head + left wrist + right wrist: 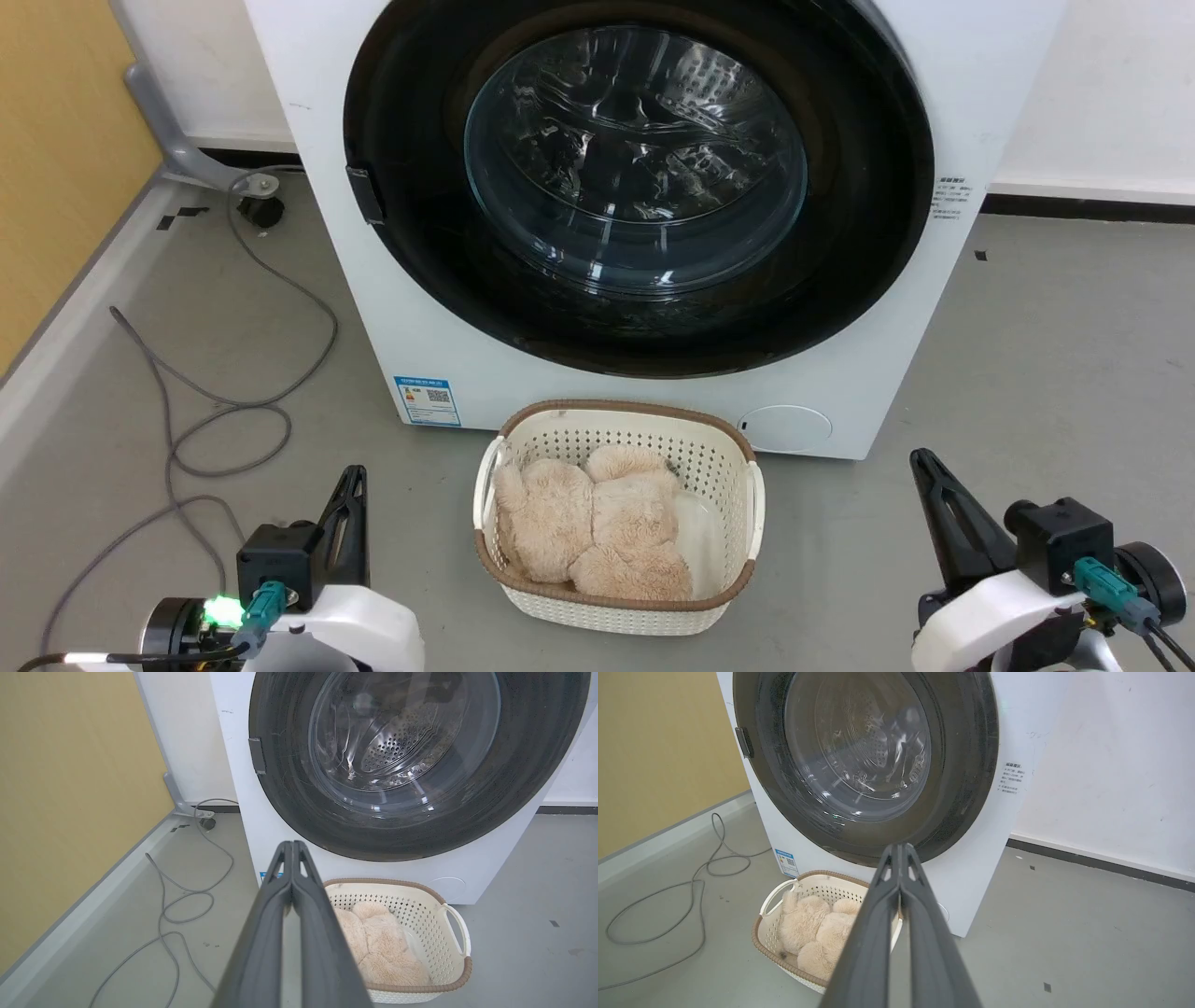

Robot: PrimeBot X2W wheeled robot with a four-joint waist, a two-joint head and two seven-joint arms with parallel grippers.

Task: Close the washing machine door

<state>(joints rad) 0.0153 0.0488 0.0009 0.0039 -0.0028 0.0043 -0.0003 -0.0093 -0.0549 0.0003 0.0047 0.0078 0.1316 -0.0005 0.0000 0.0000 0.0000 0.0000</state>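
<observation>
The white washing machine (653,401) (243,826) (976,858) stands ahead on the grey floor. Its round glossy black washing machine door (420,233) (280,784) (966,765) lies flat against the front, the glass bowl window (635,159) at its centre and a small dark latch handle (364,194) on its left edge. My left gripper (353,476) (293,845) hangs low at the lower left, shut and empty, well short of the machine. At the lower right my right gripper (924,462) (900,848) is shut too, holding nothing.
A cream laundry basket (747,523) (448,933) (766,924) with a beige plush toy (597,523) sits on the floor right before the machine, between my arms. Grey cables (187,411) loop over the floor at left, beside a yellow wall (56,140). A white wall (1111,765) runs behind.
</observation>
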